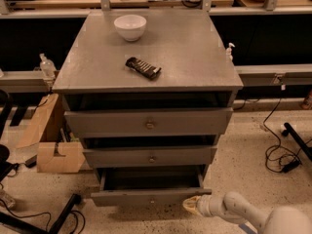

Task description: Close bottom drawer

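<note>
A grey cabinet (pixel 222 130) fills the middle of the view, and its flat surface (pixel 190 48) carries a white bowl (pixel 130 27) near the back and a dark wrapped snack bar (pixel 143 67) closer to the front edge. Below the surface the widest drawer (pixel 107 123) and the medium drawer (pixel 117 157) each sit a little way out, while the bottom drawer (pixel 126 197), the narrowest of the three, is pulled out furthest, showing its dark inside above a low front panel close to the floor. The robot's pale arm (pixel 236 211) reaches in from the lower right, and the gripper (pixel 191 206) sits low, just beside the right end of that front panel; its jaws are together, but I cannot tell whether it touches the wood. The small round knob (pixel 152 200) lies near the panel's middle, well left of the gripper. As I judge it, the main risk is an off-centre push: pressing at the right corner could skew the drawer on its runners so it jams before shutting. The gripper could also slide off the corner and slip past the panel's end. A hard shove might rock the cabinet and shift the bowl or the bar.
</note>
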Robot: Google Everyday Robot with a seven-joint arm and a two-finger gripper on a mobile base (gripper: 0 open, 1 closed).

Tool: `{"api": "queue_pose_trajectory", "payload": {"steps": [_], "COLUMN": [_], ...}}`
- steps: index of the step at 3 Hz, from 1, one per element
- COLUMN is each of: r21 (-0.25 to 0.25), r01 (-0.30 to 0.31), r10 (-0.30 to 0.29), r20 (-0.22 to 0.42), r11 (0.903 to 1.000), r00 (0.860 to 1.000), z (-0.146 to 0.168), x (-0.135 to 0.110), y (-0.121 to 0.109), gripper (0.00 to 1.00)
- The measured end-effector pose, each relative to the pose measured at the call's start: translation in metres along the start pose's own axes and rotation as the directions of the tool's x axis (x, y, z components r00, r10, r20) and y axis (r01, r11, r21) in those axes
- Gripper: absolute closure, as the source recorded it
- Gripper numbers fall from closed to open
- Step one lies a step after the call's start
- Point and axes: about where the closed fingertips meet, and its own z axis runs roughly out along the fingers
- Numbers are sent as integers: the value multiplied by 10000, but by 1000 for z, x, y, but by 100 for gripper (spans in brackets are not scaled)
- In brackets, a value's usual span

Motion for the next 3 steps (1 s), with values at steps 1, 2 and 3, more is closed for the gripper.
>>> {"api": "queue_pose_trajectory", "payload": {"steps": [1, 2, 3], "r21": [-133, -249, -251], "r01": [51, 351, 358], "r10": [-50, -348, -354], "r20": [35, 132, 134], "r11": [9999, 9991, 9990], "r00": [10000, 9993, 9993], "z": [11, 24, 23], "x": [-3, -18, -17], "y": [1, -8, -6], "gripper": [100, 100, 100]}}
